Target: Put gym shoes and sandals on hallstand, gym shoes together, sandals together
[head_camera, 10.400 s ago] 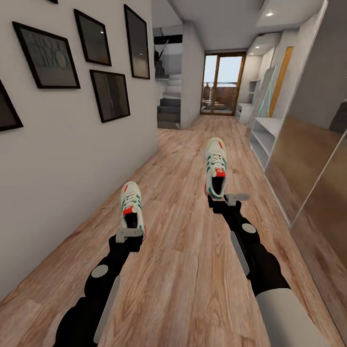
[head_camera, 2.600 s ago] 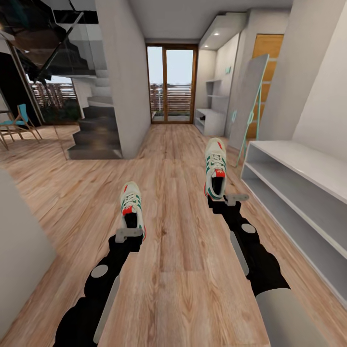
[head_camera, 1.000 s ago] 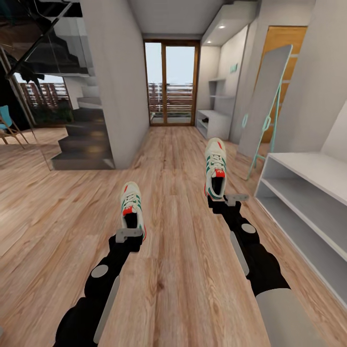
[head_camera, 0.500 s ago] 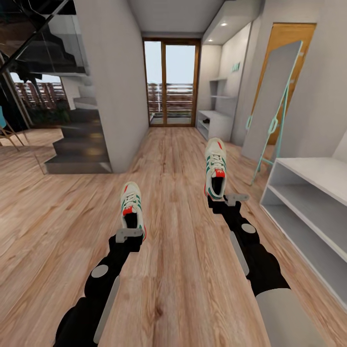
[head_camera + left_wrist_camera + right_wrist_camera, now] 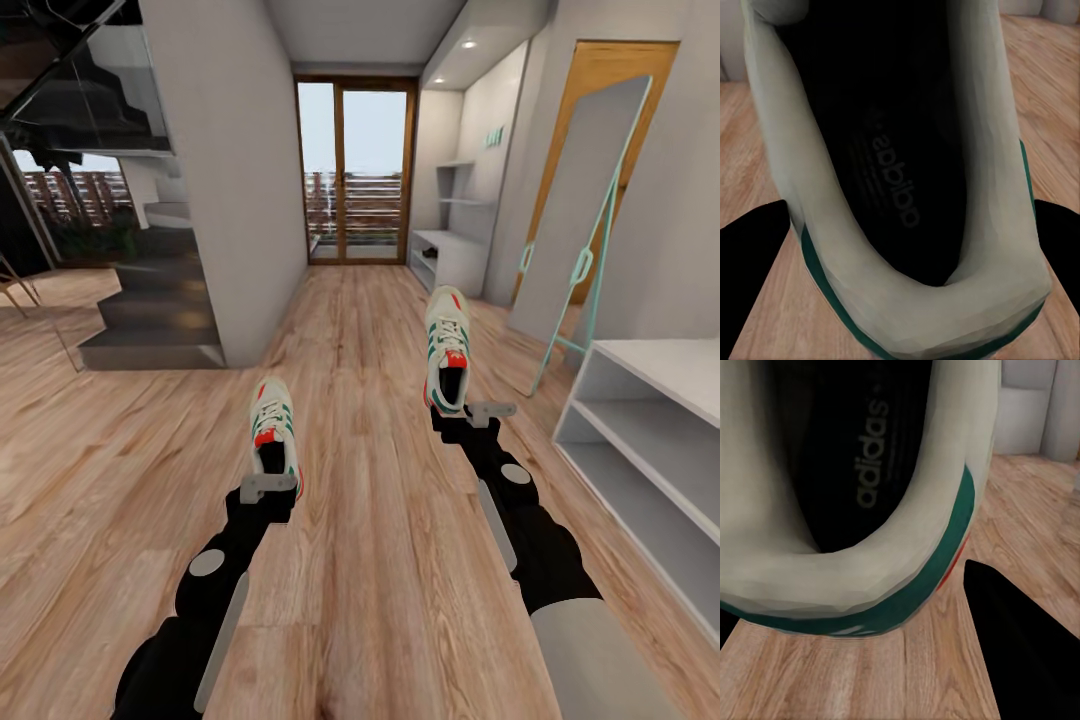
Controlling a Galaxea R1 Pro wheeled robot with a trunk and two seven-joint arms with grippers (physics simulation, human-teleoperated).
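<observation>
Both gym shoes are held off the corridor floor (image 5: 370, 560), toes pointing away from me. My left gripper (image 5: 268, 484) is shut on the heel of the left gym shoe (image 5: 272, 425). In the left wrist view its dark inside (image 5: 900, 150) sits between the black fingers (image 5: 754, 262). The right gripper (image 5: 472, 409) is shut on the heel of the right gym shoe (image 5: 447, 345), whose green-striped heel rim (image 5: 907, 585) is close to the right wrist camera. The light grey hallstand (image 5: 640, 440) stands at the right, compartments open. The sandals are out of view.
A teal-framed mirror (image 5: 580, 210) leans on the right wall just beyond the hallstand. A grey pillar (image 5: 230, 180) and dark stairs (image 5: 150, 320) stand at the left. Further down are a grey unit (image 5: 445, 258) and glass doors (image 5: 355, 170).
The whole view has shifted as the camera moved on down the corridor: the hallstand and mirror slid right, the stairs left. Arms and shoes keep the same pose.
</observation>
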